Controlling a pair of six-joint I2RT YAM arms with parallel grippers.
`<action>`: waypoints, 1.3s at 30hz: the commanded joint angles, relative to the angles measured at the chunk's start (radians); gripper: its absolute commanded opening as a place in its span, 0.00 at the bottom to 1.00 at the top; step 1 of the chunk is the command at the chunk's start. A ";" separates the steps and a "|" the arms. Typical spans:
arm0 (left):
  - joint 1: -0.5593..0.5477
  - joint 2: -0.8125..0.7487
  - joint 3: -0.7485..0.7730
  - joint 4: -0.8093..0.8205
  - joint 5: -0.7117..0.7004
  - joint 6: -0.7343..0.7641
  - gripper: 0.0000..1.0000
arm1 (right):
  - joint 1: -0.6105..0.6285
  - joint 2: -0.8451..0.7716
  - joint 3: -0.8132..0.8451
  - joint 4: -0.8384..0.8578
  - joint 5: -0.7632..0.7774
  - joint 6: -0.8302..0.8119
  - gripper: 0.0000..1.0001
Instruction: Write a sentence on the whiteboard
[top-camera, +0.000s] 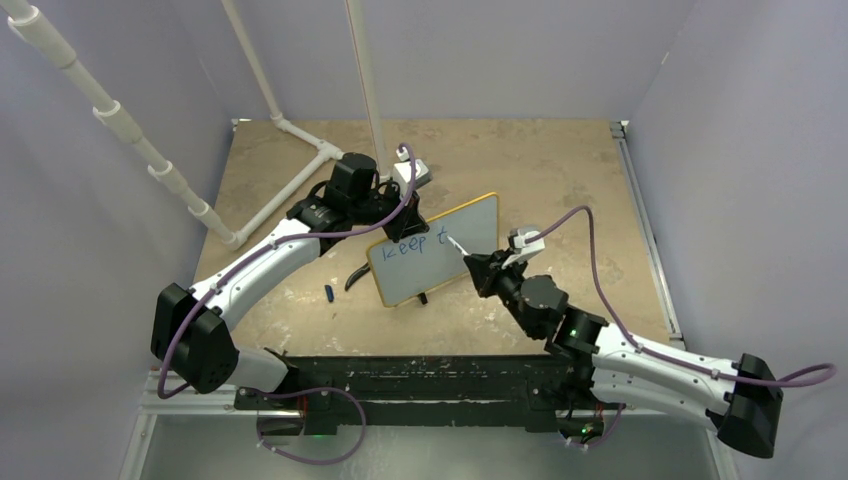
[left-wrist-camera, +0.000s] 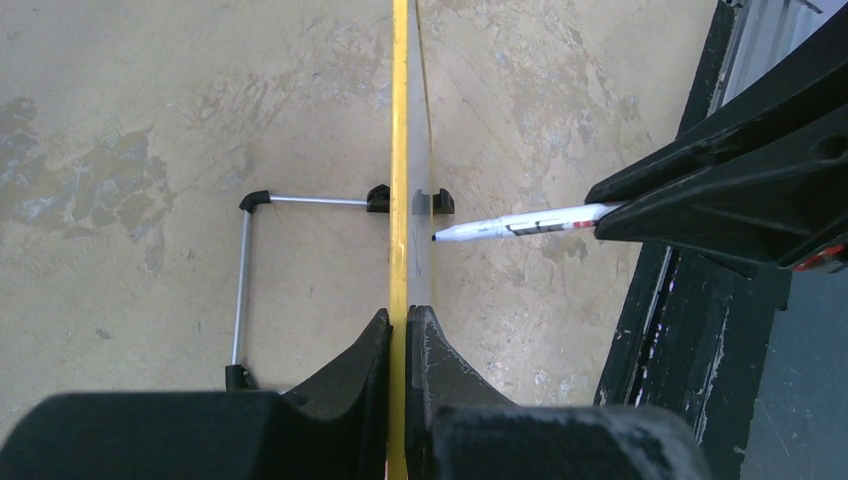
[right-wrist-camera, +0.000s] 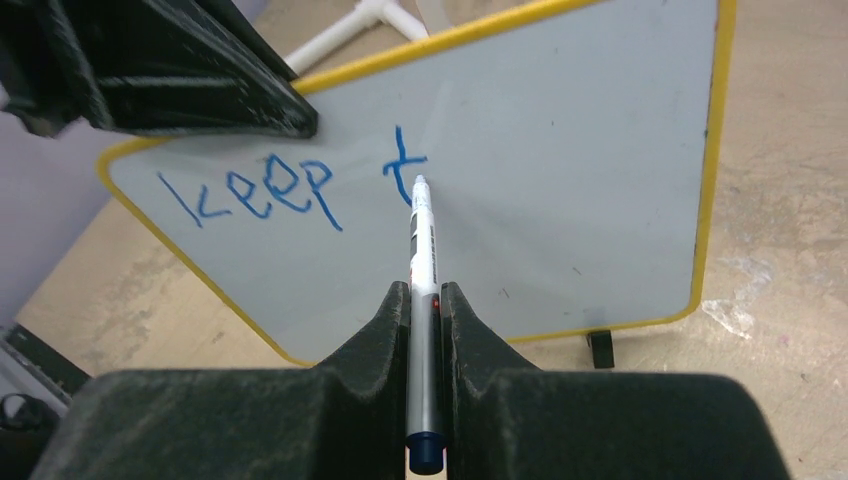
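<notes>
Looking from above: finding the whiteboard (top-camera: 440, 262) standing about the middle of the table (top-camera: 570, 180), well apart from every edge, face turning toward the near edge. Reading the sentence (top-camera: 414, 249) as only "keep t" in blue so far. Noting the left gripper (top-camera: 408, 218) clamping the upper left frame and the right gripper (top-camera: 480, 268) bringing a marker (top-camera: 455, 243) to the face. Passing over a small blue piece (top-camera: 329, 293), probably a cap, lying on the table toward the left edge.

Looking from the left wrist: sighting straight down the yellow frame, with the left gripper (left-wrist-camera: 403, 320) pressing both fingers together on the rim of the whiteboard (left-wrist-camera: 399, 110) — nothing else between them. Spotting black feet (left-wrist-camera: 378, 198) and a thin wire stand (left-wrist-camera: 245, 270) behind. Not managing to tell whether the marker (left-wrist-camera: 520, 226) is touching the face or stopping just short.

Looking from the right wrist: pinching the marker (right-wrist-camera: 422, 240) at mid-barrel in the right gripper (right-wrist-camera: 426, 295), tip sitting at the foot of the "t". Failing to read the barrel print, too small.

Judging the handling: likely dealing with a light, stiff board with a slick face, prone to tipping or sliding under pen pressure — so gripping the frame edge, clear of the lettering, and pressing gently.
</notes>
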 joint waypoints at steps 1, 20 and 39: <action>-0.003 -0.005 -0.008 0.010 0.038 0.018 0.00 | -0.004 -0.072 -0.002 0.077 0.019 -0.032 0.00; -0.003 0.002 -0.008 0.012 0.048 0.018 0.00 | -0.004 -0.007 0.015 0.165 0.070 -0.085 0.00; -0.003 0.002 -0.006 0.012 0.049 0.018 0.00 | -0.004 0.041 -0.051 0.144 0.059 0.017 0.00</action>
